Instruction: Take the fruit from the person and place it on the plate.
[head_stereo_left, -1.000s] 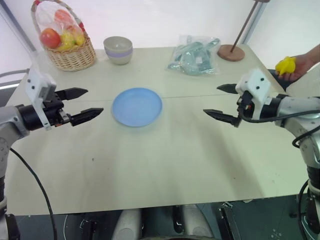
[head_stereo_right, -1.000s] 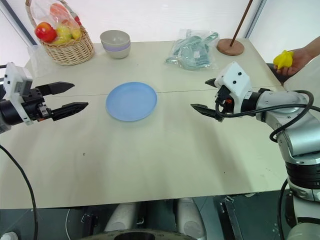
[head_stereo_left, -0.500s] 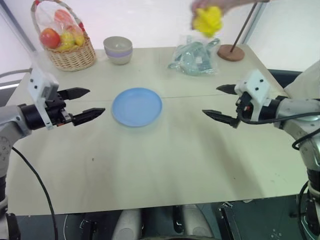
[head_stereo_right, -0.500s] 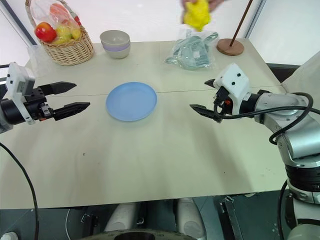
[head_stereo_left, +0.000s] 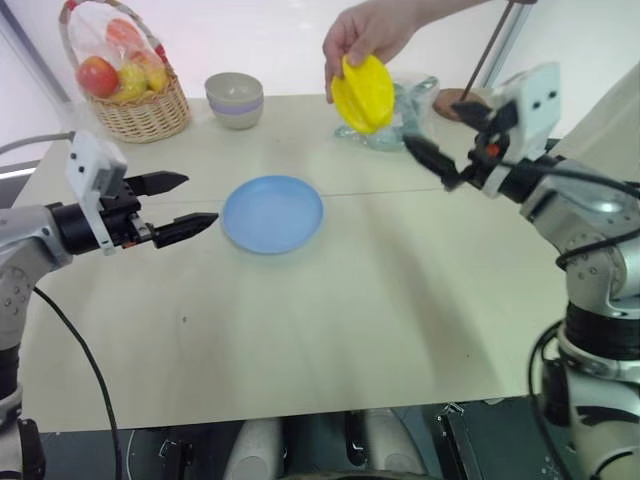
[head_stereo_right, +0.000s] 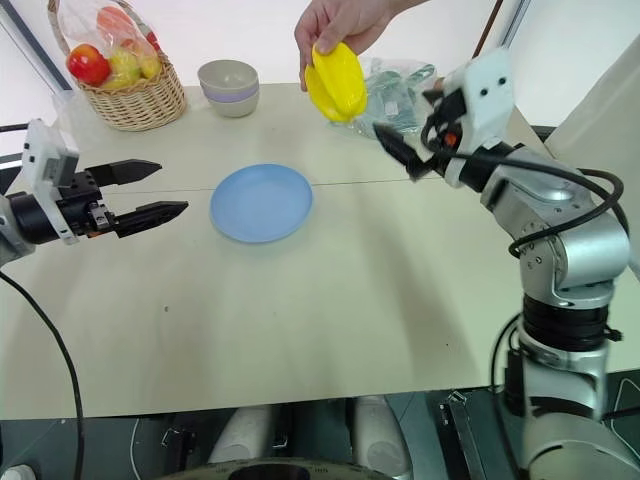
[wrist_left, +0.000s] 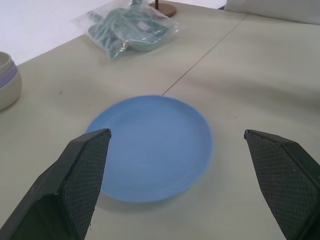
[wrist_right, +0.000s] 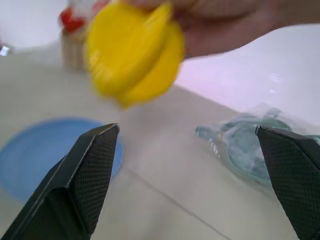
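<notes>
**Desk:** What do you have on your screens?

**Operator:** A person's hand reaches in over the far side of the table, pinching a yellow starfruit by its top so it hangs in the air. It sits above the table's far half, beyond and to the right of the blue plate, in front of a clear bag of grey-green items.

**Desk:** And the right arm?

**Operator:** My right gripper is raised off the table and aimed at the fruit, just beside it on its right, with a gap between them. Its black fingers are spread wide and grip nothing. From that wrist I see the starfruit in the person's fingers ahead, between and above the two fingertips, not touching either.

**Desk:** The left?

**Operator:** My left gripper hovers over the table just to the left of the plate, pointing toward it, fingers apart and empty. From that wrist the plate lies flat between the two fingertips with nothing on it.

**Desk:** Anything else on the table?

**Operator:** A wicker basket of wrapped red and yellow fruit stands at the far left corner, a small bowl just to its right, and a round wooden base with a thin pole rising from it at the far right.
</notes>
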